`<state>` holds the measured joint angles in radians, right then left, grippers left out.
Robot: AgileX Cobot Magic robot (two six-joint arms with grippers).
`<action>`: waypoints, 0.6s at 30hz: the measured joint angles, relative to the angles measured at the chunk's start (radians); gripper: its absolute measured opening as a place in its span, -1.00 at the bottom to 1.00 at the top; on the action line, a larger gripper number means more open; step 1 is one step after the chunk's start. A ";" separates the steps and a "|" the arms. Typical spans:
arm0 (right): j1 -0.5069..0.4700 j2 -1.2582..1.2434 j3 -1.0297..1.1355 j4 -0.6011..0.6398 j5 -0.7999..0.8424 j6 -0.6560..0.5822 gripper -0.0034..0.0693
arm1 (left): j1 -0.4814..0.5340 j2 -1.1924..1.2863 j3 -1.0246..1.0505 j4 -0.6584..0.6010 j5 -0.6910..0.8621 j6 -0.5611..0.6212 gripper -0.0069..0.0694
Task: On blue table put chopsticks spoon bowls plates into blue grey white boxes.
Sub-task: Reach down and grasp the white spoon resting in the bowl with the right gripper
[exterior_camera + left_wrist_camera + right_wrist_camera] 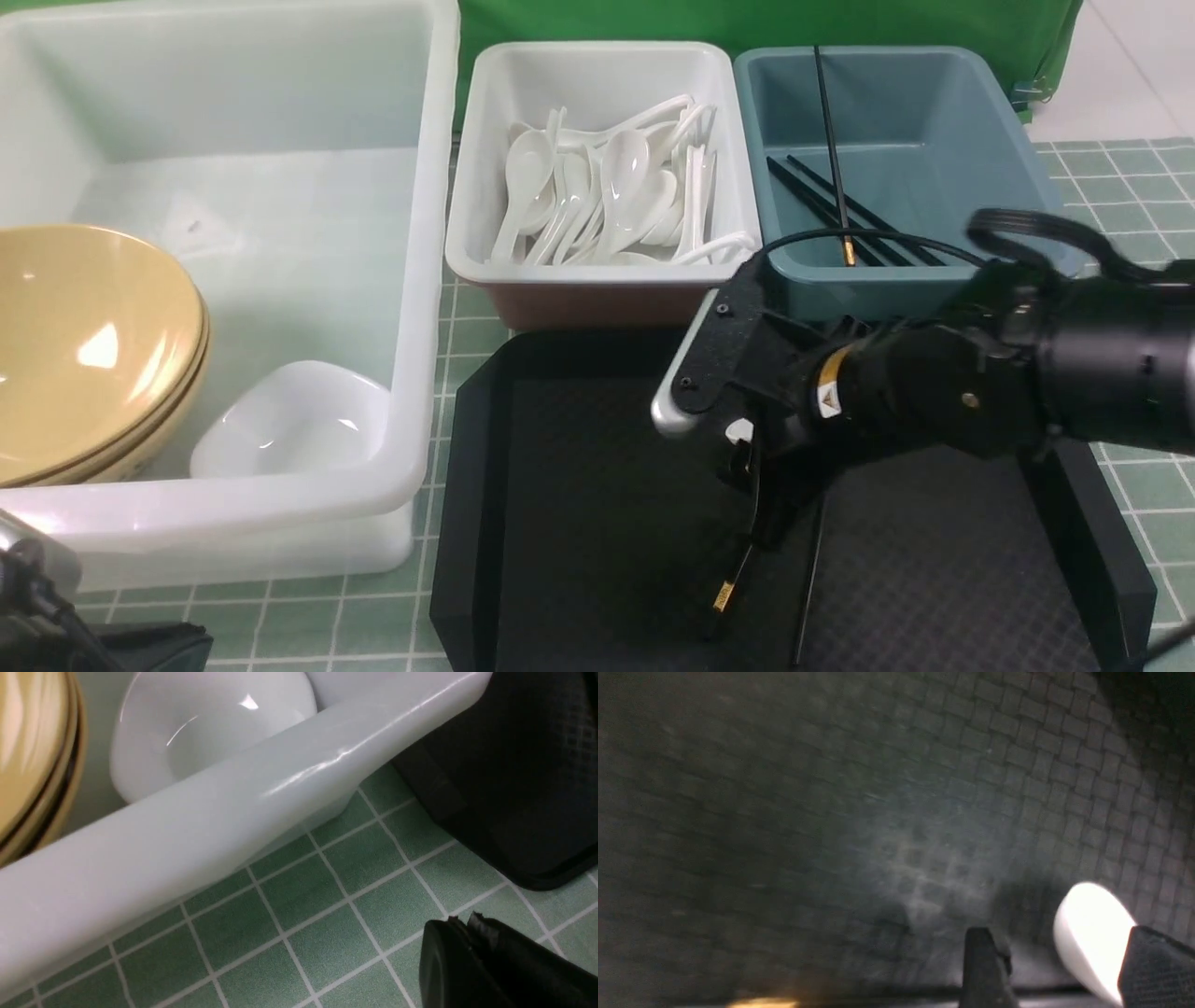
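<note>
My right gripper [752, 485] hangs open, pointing down over the black tray [579, 523]. Two black chopsticks [733, 583] lie in the tray just below its fingers [984, 966]. In the right wrist view a glossy white rounded shape [1092, 933] sits between the fingers, against one of them; I cannot tell if it is a spoon. Several spoons [611, 191] fill the white box [485, 159]. More chopsticks [840, 210] lie in the blue-grey box [1008, 140]. Tan bowls [84, 345] and a white plate [294, 420] sit in the large box [425, 280]. My left gripper [460, 920] is shut and empty above the table [289, 914].
The two smaller boxes stand side by side along the far side of the tray. The tray has raised black walls [1092, 541]. The left arm [28, 597] sits at the near left corner beside the large box's front wall. A green cloth [747, 23] hangs behind.
</note>
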<state>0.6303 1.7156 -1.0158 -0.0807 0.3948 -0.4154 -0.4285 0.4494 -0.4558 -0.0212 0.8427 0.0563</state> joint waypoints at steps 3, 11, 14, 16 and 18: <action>0.000 0.058 -0.022 -0.059 -0.012 0.000 0.23 | 0.000 -0.003 0.001 -0.002 -0.004 0.000 -0.81; 0.002 0.111 -0.045 -0.071 -0.013 0.083 -0.47 | 0.000 -0.006 0.015 0.002 -0.034 0.000 -0.81; 0.011 0.070 -0.096 -0.069 0.068 0.143 -0.66 | 0.000 -0.006 0.032 0.006 -0.071 0.000 -0.81; 0.026 0.038 -0.121 -0.069 0.125 0.155 -0.66 | 0.000 -0.006 0.034 0.009 -0.082 0.000 -0.81; 0.056 -0.024 -0.173 -0.069 0.180 0.151 -0.66 | 0.000 -0.006 0.034 0.012 -0.094 0.000 -0.81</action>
<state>0.6866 1.6915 -1.1891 -0.1499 0.5748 -0.2647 -0.4285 0.4431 -0.4217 -0.0091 0.7488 0.0563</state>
